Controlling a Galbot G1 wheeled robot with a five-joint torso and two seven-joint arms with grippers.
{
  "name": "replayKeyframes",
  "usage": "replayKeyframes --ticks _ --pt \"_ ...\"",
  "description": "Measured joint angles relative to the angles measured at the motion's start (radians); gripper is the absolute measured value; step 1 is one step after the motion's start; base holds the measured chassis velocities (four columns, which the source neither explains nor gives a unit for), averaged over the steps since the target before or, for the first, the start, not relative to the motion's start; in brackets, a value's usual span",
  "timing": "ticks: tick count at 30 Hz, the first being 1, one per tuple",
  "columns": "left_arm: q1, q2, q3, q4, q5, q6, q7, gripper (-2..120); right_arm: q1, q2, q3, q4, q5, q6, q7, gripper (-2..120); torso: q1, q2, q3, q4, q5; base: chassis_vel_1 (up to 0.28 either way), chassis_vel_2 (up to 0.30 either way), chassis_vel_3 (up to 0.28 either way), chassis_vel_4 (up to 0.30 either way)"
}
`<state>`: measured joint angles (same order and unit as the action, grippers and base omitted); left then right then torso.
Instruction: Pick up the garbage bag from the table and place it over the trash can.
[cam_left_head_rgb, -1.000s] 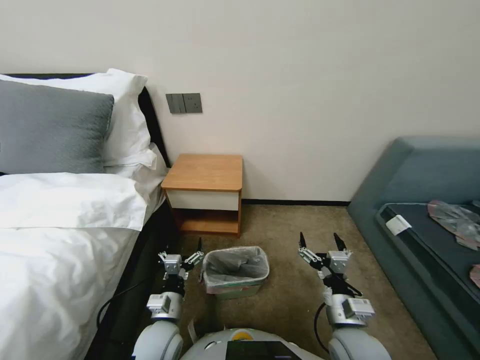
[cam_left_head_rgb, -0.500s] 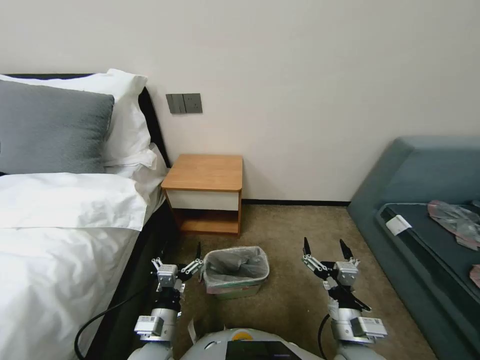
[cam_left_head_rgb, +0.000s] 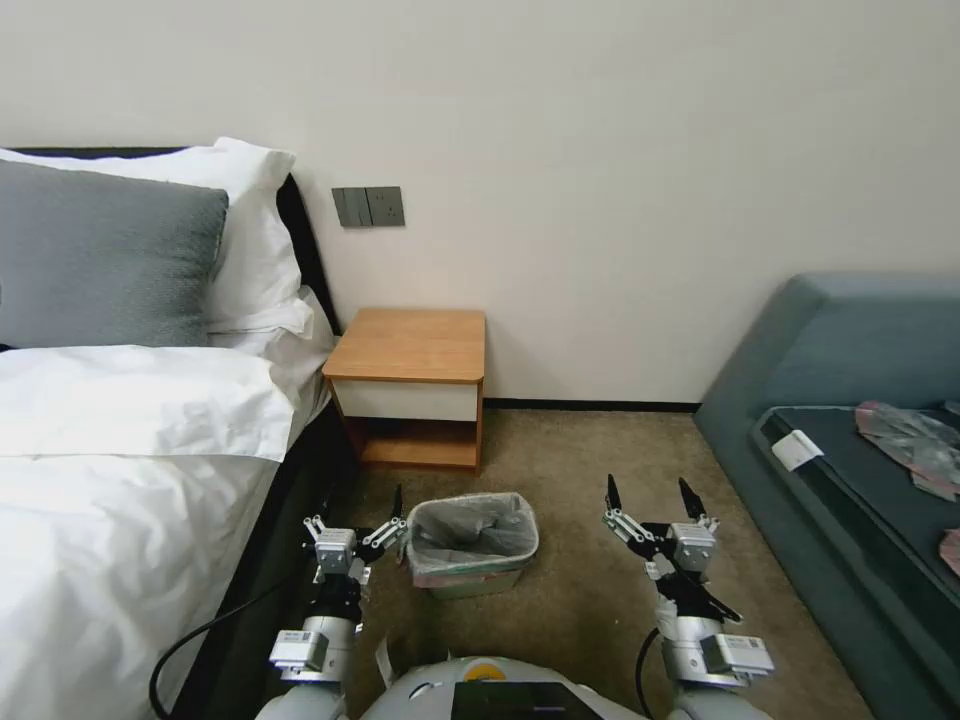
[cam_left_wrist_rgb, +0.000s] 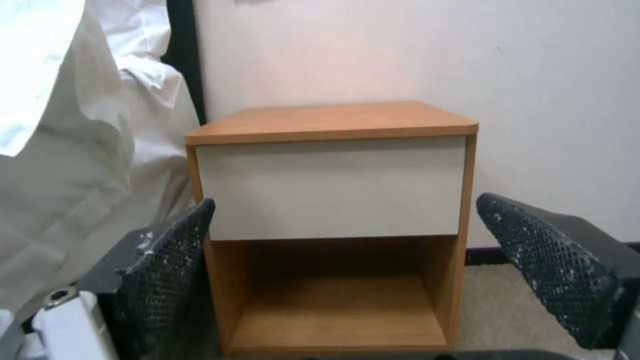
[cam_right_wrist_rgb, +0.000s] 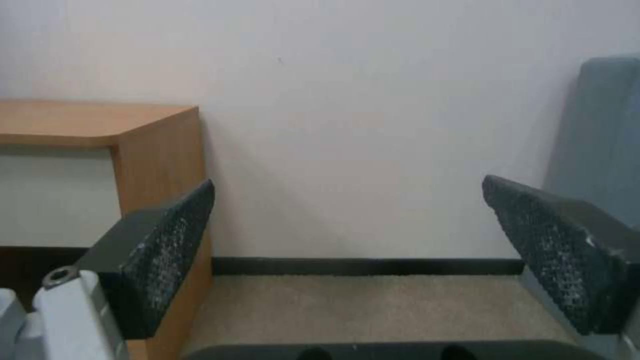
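On the carpet in front of the robot, the head view shows the trash can (cam_left_head_rgb: 472, 545) with the garbage bag (cam_left_head_rgb: 468, 520) lining it, its rim folded over the edge, so the task looks done. Compared with a second ago, both arms have drawn back and risen slightly; in the last half second nothing has shifted, which suggests they have let go and retreated. The left hand (cam_left_head_rgb: 357, 521) hangs just beside the can with its fingers apart and holding nothing; the right hand (cam_left_head_rgb: 651, 505) stands well apart over the carpet (cam_left_head_rgb: 580, 460), fingers spread too. The nightstand (cam_left_head_rgb: 412, 385), beside the bed (cam_left_head_rgb: 120, 440) and against the wall (cam_left_head_rgb: 600, 150), has a bare top. Flatter plastic bags (cam_left_head_rgb: 915, 435) lie on the blue sofa (cam_left_head_rgb: 850, 400). In the left wrist view the nightstand (cam_left_wrist_rgb: 333, 175) faces the camera, drawer front white, lower shelf bare, framed by the fingers (cam_left_wrist_rgb: 167, 270) held wide. In the right wrist view the fingers (cam_right_wrist_rgb: 160, 255) stand equally wide before the wall (cam_right_wrist_rgb: 373, 125), with the nightstand (cam_right_wrist_rgb: 160, 150) at one side.
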<state>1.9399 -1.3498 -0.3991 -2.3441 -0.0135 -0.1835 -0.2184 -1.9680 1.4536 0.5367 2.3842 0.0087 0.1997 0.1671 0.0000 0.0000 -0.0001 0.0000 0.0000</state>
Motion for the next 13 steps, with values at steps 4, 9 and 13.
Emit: replayKeyframes --ticks 4,9,13 --pt "-0.001 0.000 0.000 0.001 -0.001 0.001 -0.001 100 0.001 0.000 0.000 0.000 0.000 -0.001 0.000 100 0.000 0.000 0.000 0.0000 0.0000 0.000 0.000 0.000 0.000" --pt "-0.001 0.001 0.001 0.002 -0.001 0.001 -0.001 100 0.001 -0.001 0.000 0.000 -0.001 -0.001 0.000 100 0.000 0.000 0.000 0.0000 0.0000 0.000 0.000 0.000 0.000" --pt "-0.001 0.001 0.001 0.002 -0.002 0.002 -0.001 100 0.001 -0.001 0.000 0.000 -0.001 -0.002 0.001 100 0.000 0.000 0.000 0.0000 0.0000 0.000 0.000 0.000 0.000"
